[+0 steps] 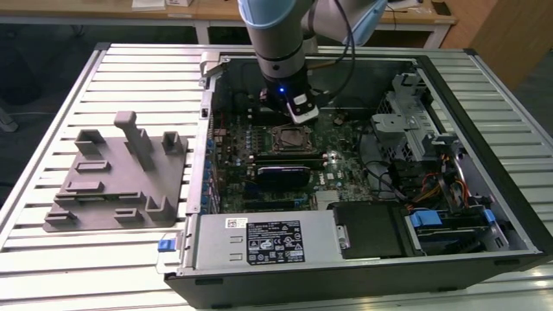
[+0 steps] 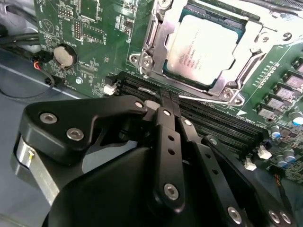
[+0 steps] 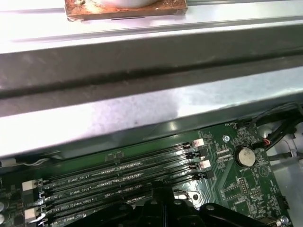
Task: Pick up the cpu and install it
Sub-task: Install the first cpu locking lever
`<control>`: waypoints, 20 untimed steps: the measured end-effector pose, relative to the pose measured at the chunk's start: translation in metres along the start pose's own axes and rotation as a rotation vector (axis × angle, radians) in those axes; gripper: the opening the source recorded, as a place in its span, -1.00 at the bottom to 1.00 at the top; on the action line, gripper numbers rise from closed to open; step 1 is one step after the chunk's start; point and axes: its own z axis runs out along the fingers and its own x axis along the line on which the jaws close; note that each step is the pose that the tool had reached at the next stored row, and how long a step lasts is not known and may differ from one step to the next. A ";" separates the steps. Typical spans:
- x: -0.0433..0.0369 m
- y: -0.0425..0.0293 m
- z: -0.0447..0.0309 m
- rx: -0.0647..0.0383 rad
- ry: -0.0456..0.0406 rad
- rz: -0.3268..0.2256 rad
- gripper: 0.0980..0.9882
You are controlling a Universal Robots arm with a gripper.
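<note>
Hovering over the motherboard [image 1: 294, 155], the gripper [image 2: 163, 101] sits just beside the socket, above the memory slots [image 3: 128, 168]. In the second wrist view the fingers [image 2: 168, 142] look pressed together at the tips with nothing between them: narrow, empty.

The cpu [image 2: 204, 49] lies flat in the socket [image 2: 199, 52], silvery top up, metal frame around its edges, retention lever [image 2: 203, 99] lying along the side nearest the gripper. In the exterior view the socket [image 1: 289, 137] is mid-board, just on the near side of the gripper [image 1: 302, 115], inside the open computer case [image 1: 484, 188].

Handling, as a judgement: light, rigid, thin chip. Smooth metal lid, so likely slippery under hard pads. Underside contacts and socket pins are fragile, so no tilting or dragging. Best hold is across two opposite edges of the lid, kept level; the frame leaves little edge exposed.

Coin cell [image 2: 64, 56] sits on the board further out. Grey holder block [image 1: 121, 175] stands on the slatted table [image 1: 87, 259] at the exterior view's left, well apart from the case.
</note>
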 end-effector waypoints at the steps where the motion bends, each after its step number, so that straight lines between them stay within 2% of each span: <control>1: 0.0002 -0.0002 0.0008 0.001 -0.0008 0.003 -0.98; 10: 0.0021 0.0021 0.0065 0.009 -0.0137 0.048 -0.98; 20: 0.0022 0.0010 0.0078 0.012 -0.0189 0.067 -0.98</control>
